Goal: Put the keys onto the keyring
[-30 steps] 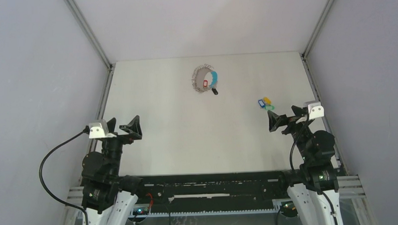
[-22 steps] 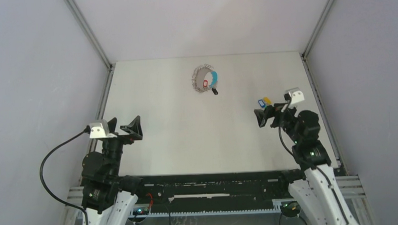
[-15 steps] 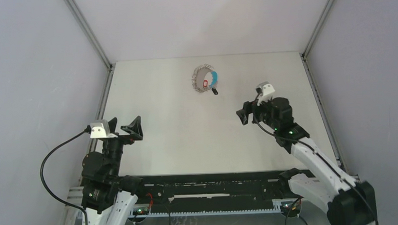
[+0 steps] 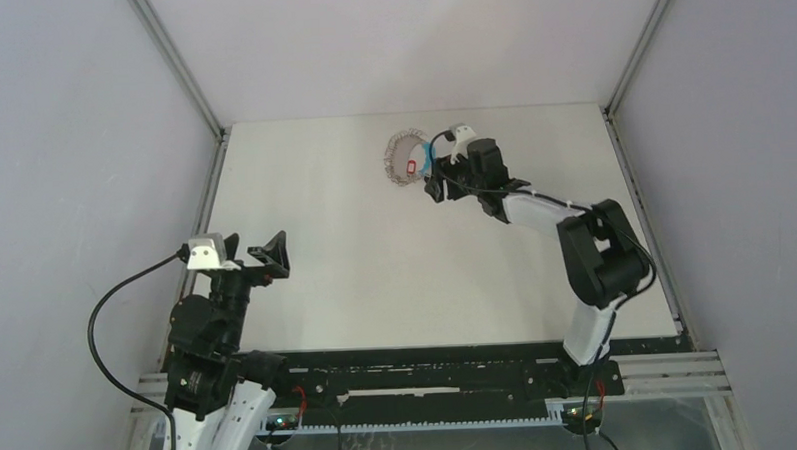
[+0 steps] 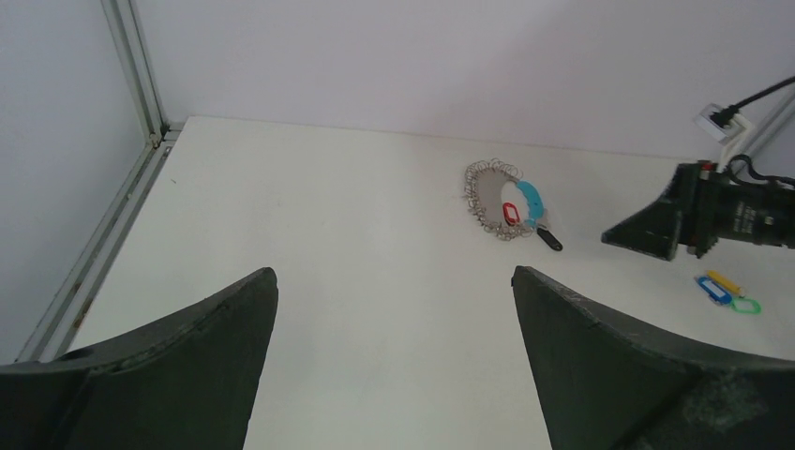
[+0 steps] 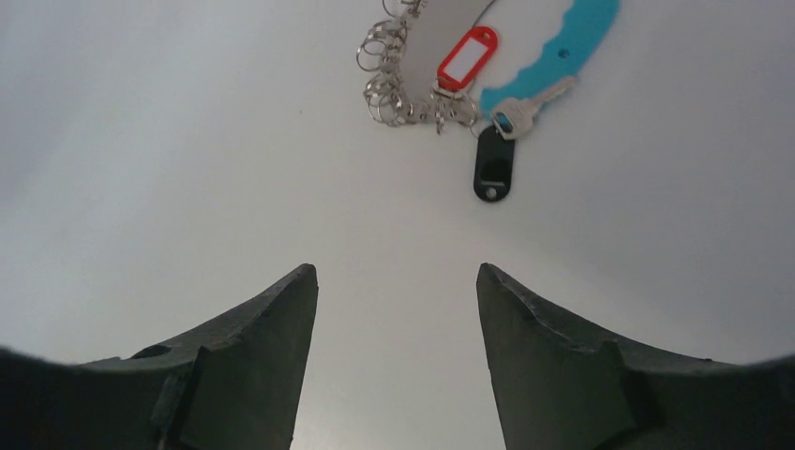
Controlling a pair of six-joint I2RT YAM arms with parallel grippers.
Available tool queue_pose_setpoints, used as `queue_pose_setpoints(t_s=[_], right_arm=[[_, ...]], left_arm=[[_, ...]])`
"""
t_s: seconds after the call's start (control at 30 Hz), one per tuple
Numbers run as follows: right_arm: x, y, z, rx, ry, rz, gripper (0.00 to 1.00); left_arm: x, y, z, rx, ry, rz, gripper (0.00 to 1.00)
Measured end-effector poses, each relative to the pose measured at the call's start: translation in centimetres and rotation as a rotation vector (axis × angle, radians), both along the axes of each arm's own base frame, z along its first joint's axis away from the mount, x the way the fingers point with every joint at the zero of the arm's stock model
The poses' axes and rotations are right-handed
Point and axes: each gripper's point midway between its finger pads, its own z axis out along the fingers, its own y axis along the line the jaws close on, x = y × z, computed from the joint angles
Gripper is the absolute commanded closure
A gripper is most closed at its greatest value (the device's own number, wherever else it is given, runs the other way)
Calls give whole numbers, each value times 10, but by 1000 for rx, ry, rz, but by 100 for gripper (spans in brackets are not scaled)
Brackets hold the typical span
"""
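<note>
Here, the keyring (image 6: 441, 37) lies flat near the middle of the table's (image 4: 356, 276) far edge, just short of the back wall (image 4: 408, 45). It carries a curved cyan piece (image 6: 553, 47), a silver key (image 6: 530, 103), a black tag (image 6: 493, 167) and a red tag (image 6: 466, 58). The red tag has a white label window, and whether anything is written on it cannot be told. The right gripper (image 6: 395, 274) hangs just on the near side of the ring, fingers spread wide and holding nothing, with the black tag closest to it. The keys (image 5: 727, 292) lie apart from the ring on the right half of the table: blue and yellow together, green just beside them. In the top view the right arm (image 4: 534, 208) hides them. The left gripper (image 5: 394, 274) is held high by the near-left corner, also spread and empty. Bare white table lies between it and the ring. A metal rail (image 5: 141, 178) runs along the table's left edge, where the side wall (image 4: 72, 146) rises.
</note>
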Motion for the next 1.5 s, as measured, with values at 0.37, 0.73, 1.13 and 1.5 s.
queue_pose_setpoints(t_s=[0.37,0.73,1.13,1.5], right_arm=[[63,43,-31,58,68,32,56],[97,68,-54,81,195,39,64],[93,65,-84,70,380,-25,65],[101,61,-90,70,414,-67,66]], left_arm=[[3,-1,-4,6,18,0,0],[7,-1,-8,12,37,7,0],[8,0,-9,14,41,12,0],[8,0,-9,14,42,14,0]])
